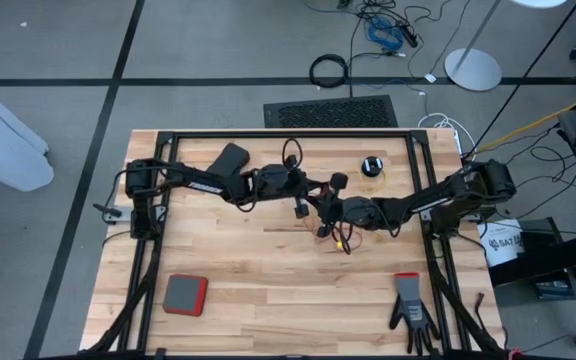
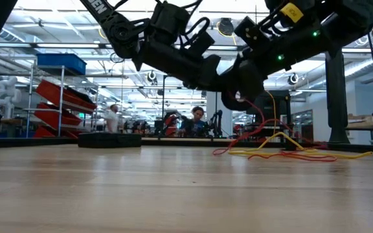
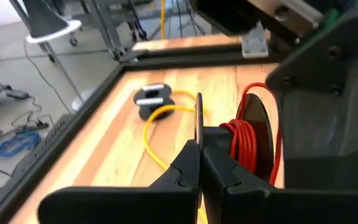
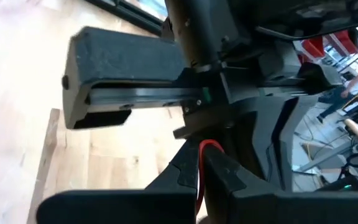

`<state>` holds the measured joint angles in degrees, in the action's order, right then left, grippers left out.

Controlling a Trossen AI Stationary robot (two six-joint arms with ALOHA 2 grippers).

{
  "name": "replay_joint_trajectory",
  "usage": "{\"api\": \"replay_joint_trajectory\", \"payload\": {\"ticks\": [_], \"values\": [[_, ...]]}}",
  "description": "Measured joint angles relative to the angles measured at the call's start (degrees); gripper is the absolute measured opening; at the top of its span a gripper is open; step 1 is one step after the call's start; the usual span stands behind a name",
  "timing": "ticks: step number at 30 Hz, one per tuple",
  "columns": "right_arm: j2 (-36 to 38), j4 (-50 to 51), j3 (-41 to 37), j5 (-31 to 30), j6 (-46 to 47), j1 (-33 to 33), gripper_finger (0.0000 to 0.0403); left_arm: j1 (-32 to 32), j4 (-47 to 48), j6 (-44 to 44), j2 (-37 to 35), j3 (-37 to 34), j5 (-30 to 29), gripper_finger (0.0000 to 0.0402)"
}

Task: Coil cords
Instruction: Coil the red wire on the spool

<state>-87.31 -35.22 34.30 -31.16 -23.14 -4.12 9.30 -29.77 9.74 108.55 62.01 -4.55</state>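
My left gripper [image 3: 199, 163] is shut on a small black reel [image 3: 253, 124] with reddish-orange cord [image 3: 244, 138] wound on it, held above the table's middle [image 1: 328, 208]. My right gripper [image 4: 201, 171] is close beside it, shut on the reddish-orange cord [image 4: 199, 155]. In the low view the reddish-orange cord [image 2: 258, 126] hangs from the reel to the table. The yellow cord [image 3: 157, 134] lies loose on the table and leads to a second black reel [image 3: 149, 99], which lies flat on the table far right of centre [image 1: 371, 166]. My left gripper pinches the thin rim of the reel's one black flange [image 3: 197, 118] between its two fingers, with the flange edge-on to them. The reel is lifted clear of the table. My right gripper pinches a strand of the reddish-orange cord [image 4: 199, 163] between its two fingers, right beside the left gripper's body.
A loose tangle of yellow and reddish-orange cord [image 1: 334, 236] lies on the table below the grippers. A red-and-grey block [image 1: 184, 294] and a black glove [image 1: 411, 308] lie near the near edge. A black frame [image 1: 268, 134] runs around the table.
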Motion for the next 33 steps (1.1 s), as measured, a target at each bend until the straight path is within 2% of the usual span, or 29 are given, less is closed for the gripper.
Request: {"api": "replay_joint_trajectory", "payload": {"ticks": [10, 13, 18, 24, 28, 33], "values": [[-2.8, -0.6, 0.0, -0.2, 2.3, 0.3, 0.0, 0.0, -1.2, -2.0, 1.0, -0.1, 0.8, 0.0], [-3.0, -0.4, 0.0, -4.0, 2.2, -0.5, 0.0007, 0.3, -1.1, -3.3, 1.1, -0.1, -0.1, 0.0], [-2.8, -0.5, 0.0, -13.5, -1.8, -3.7, 0.0063, 0.4, -1.6, -3.4, 1.1, -0.1, -2.0, 0.0], [-2.8, -0.2, 0.0, -24.1, -0.8, -7.8, 0.0147, 1.6, -4.5, -3.5, 1.1, -0.1, -2.3, 0.0], [-2.8, 0.0, 0.0, -27.7, 1.3, -10.9, 0.0182, 2.4, -6.5, -4.8, 1.1, -0.1, -1.4, 0.0], [-2.7, 1.0, 0.0, -28.8, 6.4, -13.2, 0.0194, 3.5, -9.7, -6.5, 1.1, -0.1, 0.6, 0.0]]}}
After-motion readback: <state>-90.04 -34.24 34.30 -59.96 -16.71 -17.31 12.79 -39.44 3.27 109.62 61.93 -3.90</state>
